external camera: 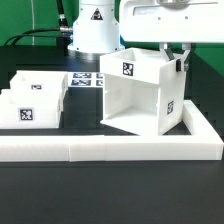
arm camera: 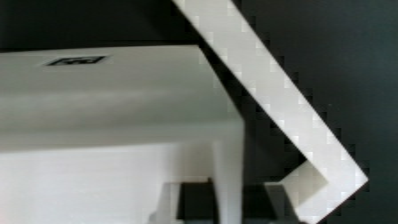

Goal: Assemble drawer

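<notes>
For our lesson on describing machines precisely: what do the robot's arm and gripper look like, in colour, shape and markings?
The arm is smooth, rounded and glossy white, with a small dark emblem near its top. The gripper has a boxy white body and two slim silver-grey fingers, flat-sided and squared at the tips.

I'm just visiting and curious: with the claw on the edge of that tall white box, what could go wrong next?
1. The gripper seems to straddle only one thin side wall of the housing, away from its middle; if moved, the housing might tilt or slip out.
2. The housing stands close to the border wall; a push could wedge it against that wall.
</notes>
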